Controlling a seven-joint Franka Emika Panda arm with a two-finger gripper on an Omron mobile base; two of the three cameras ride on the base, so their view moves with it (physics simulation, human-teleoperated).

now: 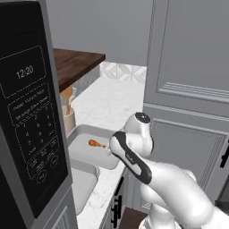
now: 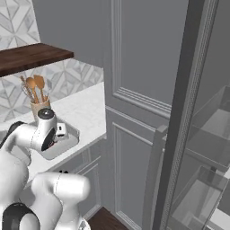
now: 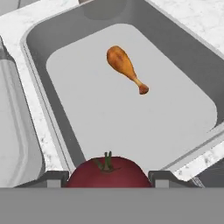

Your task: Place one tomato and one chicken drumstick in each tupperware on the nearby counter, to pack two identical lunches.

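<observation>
White marble-look countertop on grey panelled cabinets is taking up the middle of this kitchen, with a dark brown wooden shelf hanging over its far end and a tall grey panelled cabinet door standing to the right. On the counter, two shallow pale grey-white tupperware trays are sitting side by side: the farther tray is already carrying a small golden-brown chicken drumstick lying flat on its floor, and the nearer tray is looking bare in the part I can see. The white arm's two-finger gripper is hovering over the near edge of the farther tray, its fingers closed in on a round red tomato with a green stem (stem pointing up toward the camera). My guess is that the tomato is going to handle as light, smooth and a bit slippery, with soft skin that bruises under a hard squeeze, so gripping across its widest part with gentle pressure seems right; the drumstick looks firmer and would be easiest to take across the meaty end. As for readable writing, the black microwave panel at left is showing "12:20" on its clock; the keypad text is too blurry to read. A beige utensil holder with wooden spoons is standing just beyond the trays.
</observation>
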